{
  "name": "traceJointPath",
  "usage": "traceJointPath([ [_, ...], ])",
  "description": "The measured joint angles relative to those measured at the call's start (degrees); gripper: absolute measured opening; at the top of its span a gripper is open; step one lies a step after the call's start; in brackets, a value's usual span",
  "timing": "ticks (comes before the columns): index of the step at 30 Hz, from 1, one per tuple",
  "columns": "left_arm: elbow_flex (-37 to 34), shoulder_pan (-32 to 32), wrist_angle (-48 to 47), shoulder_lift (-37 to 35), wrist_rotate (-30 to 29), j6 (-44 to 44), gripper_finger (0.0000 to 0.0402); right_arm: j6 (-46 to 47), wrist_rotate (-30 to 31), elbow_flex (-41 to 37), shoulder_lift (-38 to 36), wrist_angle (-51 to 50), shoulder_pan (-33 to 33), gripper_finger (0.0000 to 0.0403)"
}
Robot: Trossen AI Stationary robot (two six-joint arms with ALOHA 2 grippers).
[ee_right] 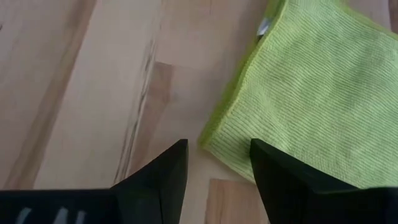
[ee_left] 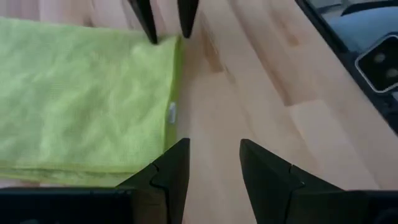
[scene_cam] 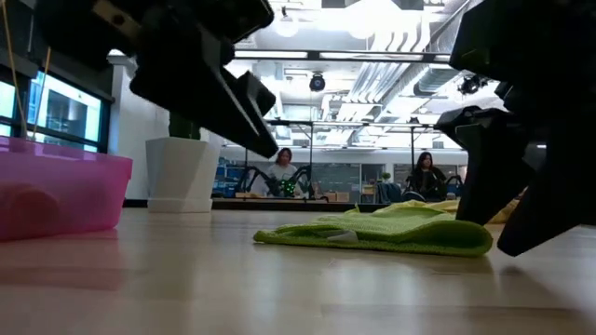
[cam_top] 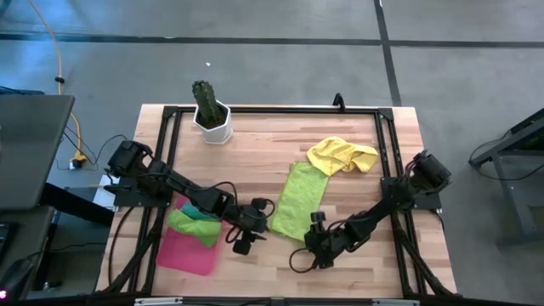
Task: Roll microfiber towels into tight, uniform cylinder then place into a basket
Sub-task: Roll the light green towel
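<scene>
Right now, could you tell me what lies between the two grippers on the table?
Only the lime towel's near corner and bare wood; the high view shows it between the left gripper and right gripper.

A light wooden surface (cam_top: pixel 255 161) with a black metal frame (cam_top: pixel 272 109) around its edges sits on a grey floor (cam_top: pixel 255 51). A white pot (cam_top: pixel 212 126) holding a green cactus (cam_top: pixel 204 98) stands near the far left corner. A yellow cable (cam_top: pixel 58 51) trails across the floor, left of the surface. In the low view, two people (scene_cam: pixel 282 167) sit far back in the room, possibly at desks.
</scene>
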Motion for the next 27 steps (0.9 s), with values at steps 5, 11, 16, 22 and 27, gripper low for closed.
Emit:
traceJointPath([
  [5,-0.1,0.7,-0.3,0.4,-0.9,0.4,0.0132,0.5,0.4,0.0,1.1,0.4,0.0,0.0168],
  [11,-0.1,1.4,0.4,3.0,-1.7,1.2,0.0153,5.4,0.6,0.2,1.8,0.5,0.0,0.0156],
  [16,-0.1,1.3,2.6,5.3,-3.7,1.3,0.0165,10.7,0.4,0.2,1.9,-0.1,0.0,0.011],
  [22,-0.1,1.2,5.4,7.1,-3.8,7.5,0.0165,15.3,0.9,0.1,2.0,0.0,1.0,0.0039],
  [27,-0.1,1.2,5.5,7.2,-3.8,13.0,0.0164,19.2,1.0,0.1,2.1,0.0,1.5,0.0006],
])
